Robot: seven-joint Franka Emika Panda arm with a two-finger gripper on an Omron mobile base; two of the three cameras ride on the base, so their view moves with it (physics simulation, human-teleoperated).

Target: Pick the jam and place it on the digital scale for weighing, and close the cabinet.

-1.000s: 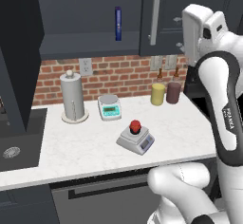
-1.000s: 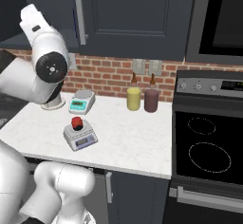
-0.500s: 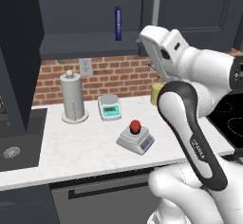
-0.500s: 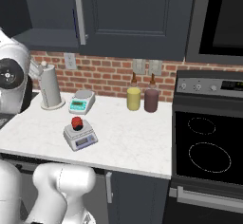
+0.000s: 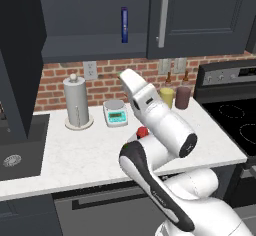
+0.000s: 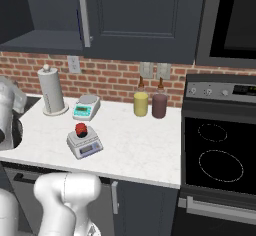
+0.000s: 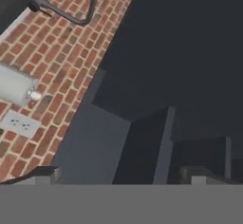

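Squat red-lidded jam [image 6: 80,129] sitting on the flat silver-grey digital scale [image 6: 85,144]. Panelled dark cabinet [image 6: 140,15] with a door ajar. Gripper [image 7: 118,173] spread wide, grasping nothing.

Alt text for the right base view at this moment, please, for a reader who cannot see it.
The jam, a small red-lidded jar, sits on the digital scale on a white counter. Behind it along the brick wall stand a paper towel roll, a white scale and two bottles. Above, the cabinet has one door shut, while the section to its left is open.

Red-lidded jam [image 6: 80,129] sits on the digital scale [image 6: 85,144]; cabinet [image 6: 145,15] open.
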